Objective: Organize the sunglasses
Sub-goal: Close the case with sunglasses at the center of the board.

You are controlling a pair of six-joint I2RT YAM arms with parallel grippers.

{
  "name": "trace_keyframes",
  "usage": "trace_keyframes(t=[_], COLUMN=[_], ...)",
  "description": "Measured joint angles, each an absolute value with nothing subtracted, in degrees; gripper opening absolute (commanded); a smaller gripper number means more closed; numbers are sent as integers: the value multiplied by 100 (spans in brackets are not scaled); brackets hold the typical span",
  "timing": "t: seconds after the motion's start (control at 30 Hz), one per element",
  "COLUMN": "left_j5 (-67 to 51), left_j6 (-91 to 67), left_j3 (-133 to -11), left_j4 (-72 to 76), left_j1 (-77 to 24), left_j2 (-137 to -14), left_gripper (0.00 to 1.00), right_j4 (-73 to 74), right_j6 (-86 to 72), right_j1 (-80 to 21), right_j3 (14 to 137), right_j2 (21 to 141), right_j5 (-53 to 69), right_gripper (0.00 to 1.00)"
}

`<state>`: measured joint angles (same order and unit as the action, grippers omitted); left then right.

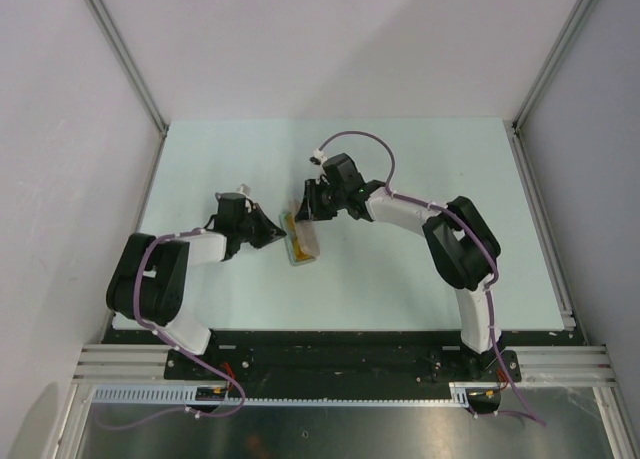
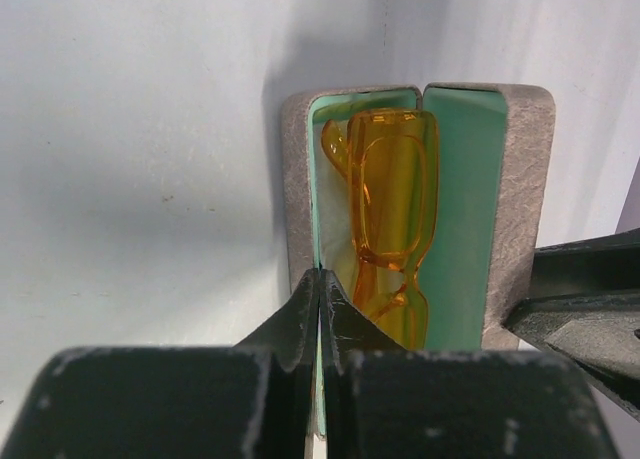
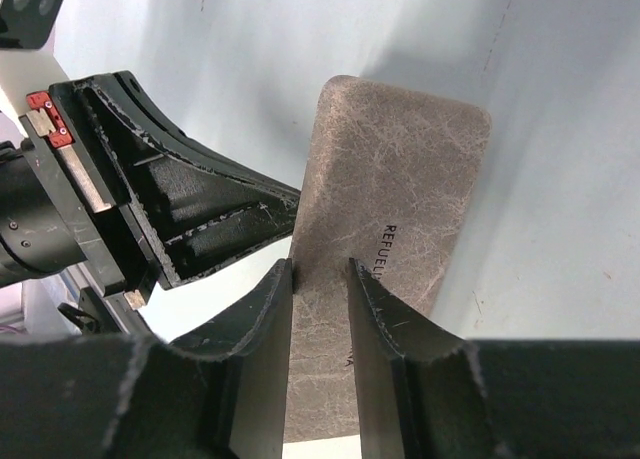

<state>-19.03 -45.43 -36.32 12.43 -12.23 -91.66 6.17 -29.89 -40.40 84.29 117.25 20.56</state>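
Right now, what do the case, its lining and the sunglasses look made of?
The case: stiff shell, grey-brown, matte, with random pale fibre streaks; looks like pressed felt or textured leatherette, can't tell which. The lining: mint green, flat matte, probably fabric or flocking. The sunglasses: translucent orange plastic, glossy, with bright highlights on the frame.

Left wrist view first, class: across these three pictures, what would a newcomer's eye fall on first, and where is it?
The bright orange sunglasses stand out, lying folded inside the open grey case with its mint lining, mid-table. Both arms converge there: the left hand sits closed at one side wall of the case, and the right hand sits at the lid's outer face.
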Motion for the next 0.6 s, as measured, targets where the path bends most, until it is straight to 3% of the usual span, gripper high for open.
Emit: trace_keyframes(t=[0.6], left_j5=[-847], left_j6=[-4442], left_j3=[-3503], left_j4=[617], left_j1=[-1236], left_j2=[-7662], left_gripper=[4], right_j4=[814], right_j6=[-2853], right_j1=[-4281], right_j3=[8976], right_j2=[12051], right_j5=[1785], right_gripper=[29])
